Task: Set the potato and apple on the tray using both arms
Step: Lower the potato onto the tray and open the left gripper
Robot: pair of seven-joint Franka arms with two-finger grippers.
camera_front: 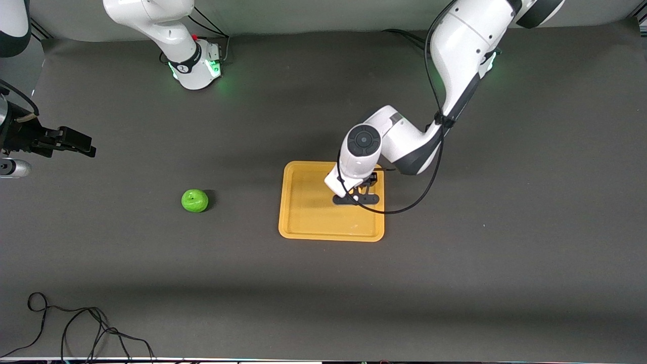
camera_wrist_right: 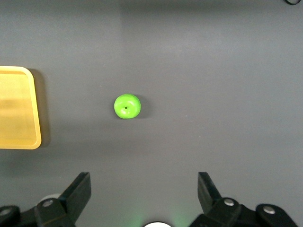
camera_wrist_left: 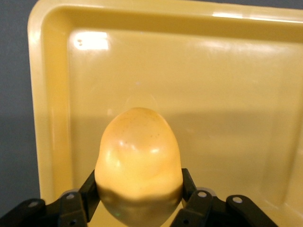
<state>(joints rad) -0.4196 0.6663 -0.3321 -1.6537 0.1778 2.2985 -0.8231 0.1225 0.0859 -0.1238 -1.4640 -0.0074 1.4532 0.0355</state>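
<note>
The pale yellow-tan potato (camera_wrist_left: 137,156) sits between the fingers of my left gripper (camera_wrist_left: 138,182), which is shut on it low over the orange-yellow tray (camera_wrist_left: 227,94). In the front view the left gripper (camera_front: 356,196) is over the part of the tray (camera_front: 308,212) toward the left arm's end, and the hand hides the potato. The green apple (camera_front: 194,200) lies on the table beside the tray, toward the right arm's end. My right gripper (camera_front: 83,144) hangs open and holds nothing, high over the table's right-arm end. Its wrist view shows the right gripper (camera_wrist_right: 144,182), the apple (camera_wrist_right: 127,106) and a tray corner (camera_wrist_right: 16,109).
The left arm's black cable (camera_front: 404,207) loops down beside the tray's edge. A loose black cable (camera_front: 76,328) lies near the table's front edge at the right arm's end. The two green-lit bases stand along the back edge.
</note>
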